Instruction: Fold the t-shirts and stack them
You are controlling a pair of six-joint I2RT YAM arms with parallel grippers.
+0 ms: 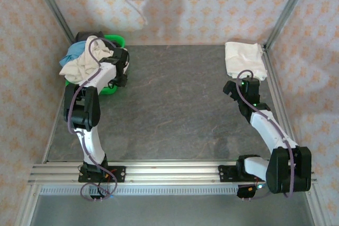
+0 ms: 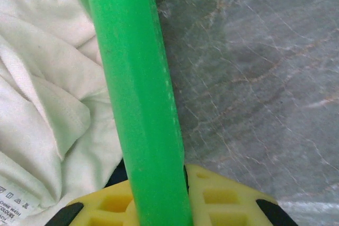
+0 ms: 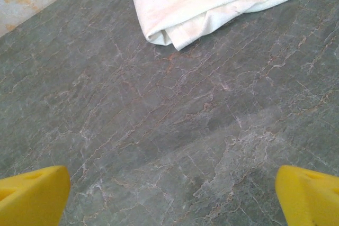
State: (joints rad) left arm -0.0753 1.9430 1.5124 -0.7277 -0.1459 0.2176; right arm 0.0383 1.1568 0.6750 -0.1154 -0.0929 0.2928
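1. Nearest to me, the grey surface lies between the 2 arms.
2. I see the right claw with its 2 yellow fingers spread wide apart, gripping nothing, over the surface on the right side.
3. Just beyond it, 1 folded t-shirt, cream, lies flat in the far right corner, apart from the fingers.
4. I see the left claw at the far left, its fingers drawn together and clamped on the rim of the green basket.
5. Inside that rim, 1 crumpled t-shirt, cream, lies bunched, its care label showing.
6. Farther back in the pile, a light blue garment lies beside and partly under the cream cloth, with a dark garment behind it.
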